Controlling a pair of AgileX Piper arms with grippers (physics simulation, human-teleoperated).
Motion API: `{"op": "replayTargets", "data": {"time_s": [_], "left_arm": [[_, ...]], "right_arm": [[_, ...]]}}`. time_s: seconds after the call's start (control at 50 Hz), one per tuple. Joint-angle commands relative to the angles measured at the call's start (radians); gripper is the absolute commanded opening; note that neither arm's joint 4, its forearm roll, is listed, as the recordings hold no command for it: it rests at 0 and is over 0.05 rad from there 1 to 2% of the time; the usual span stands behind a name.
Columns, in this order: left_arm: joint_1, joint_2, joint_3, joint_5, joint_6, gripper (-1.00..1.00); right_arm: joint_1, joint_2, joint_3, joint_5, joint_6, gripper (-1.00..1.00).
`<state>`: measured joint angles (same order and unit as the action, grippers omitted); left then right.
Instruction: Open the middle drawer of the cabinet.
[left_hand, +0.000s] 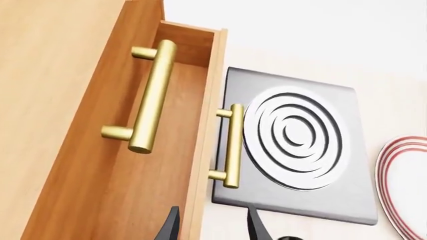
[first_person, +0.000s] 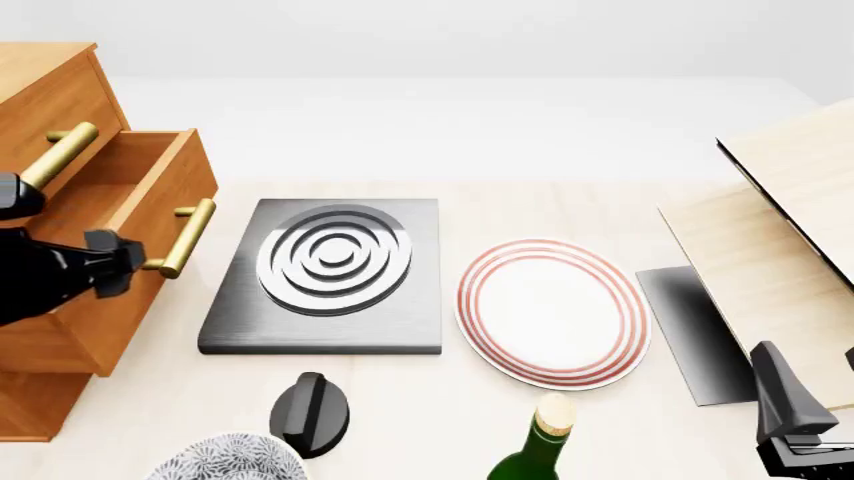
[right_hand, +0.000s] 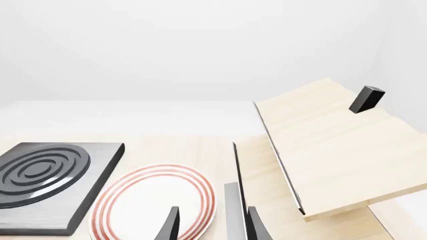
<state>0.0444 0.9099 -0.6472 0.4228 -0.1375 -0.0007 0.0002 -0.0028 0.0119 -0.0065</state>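
The orange-brown cabinet (first_person: 47, 100) stands at the table's left edge. Its middle drawer (first_person: 154, 200) is pulled out toward the right, showing its hollow inside (left_hand: 150, 185). The drawer's brass bar handle (first_person: 182, 238) (left_hand: 232, 145) sticks out over the grey slab. My left gripper (first_person: 118, 264) (left_hand: 212, 226) is open just short of that handle; its fingertips straddle the edge of the drawer front and hold nothing. Above it the top drawer's brass handle (first_person: 59, 152) (left_hand: 152, 97) sits on a closed front. My right gripper (first_person: 790, 412) (right_hand: 212, 227) is open at the front right, far from the cabinet.
A grey slab with concentric rings (first_person: 327, 275) lies beside the drawer, then a red-rimmed white plate (first_person: 554, 312). Near the front edge are a black knob (first_person: 310, 412), a patterned bowl (first_person: 220, 462) and a green bottle (first_person: 534, 452). Pale beige boards (first_person: 787, 200) slope at the right.
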Motion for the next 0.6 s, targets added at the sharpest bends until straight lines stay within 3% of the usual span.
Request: {"op": "replayTargets", "data": {"time_s": [0.02, 0.6], "left_arm": [[-0.026, 0.017, 0.006, -0.01, -0.037, 1.0], [-0.118, 0.052, 0.015, -0.029, -0.06, 1.0]], "right_arm": [[0.0, 0.0, -0.001, -0.003, 0.001, 1.0], [0.0, 0.0, -0.001, -0.003, 0.001, 1.0]]}}
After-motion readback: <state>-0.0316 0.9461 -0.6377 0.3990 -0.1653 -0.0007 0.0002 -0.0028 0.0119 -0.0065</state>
